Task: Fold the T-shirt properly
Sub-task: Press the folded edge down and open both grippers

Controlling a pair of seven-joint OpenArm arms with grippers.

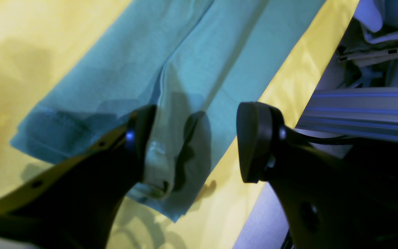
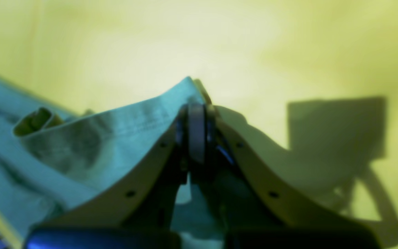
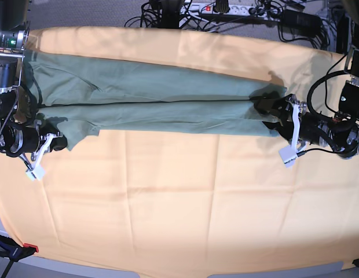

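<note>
**Green T-shirt stretched across the yellow-orange cloth**

Where the right wrist view begins, the right gripper [image 2: 196, 133] has its black, straight jaws pinched together on a hemmed edge of the T-shirt [image 2: 92, 145], soft thin fabric peaking at the tips; the left gripper [image 1: 193, 141] stands wide, rounded black pads apart over a creased, stitched corner; farther off, the T-shirt lies folded lengthwise as a long band across the upper middle of the base view, on the smooth yellow-orange cloth [image 3: 179, 202]; no writing is legible.

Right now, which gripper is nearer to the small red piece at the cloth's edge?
Right. The right gripper grips the T-shirt near the red piece; the left gripper stands open at the shirt's far end.
</note>
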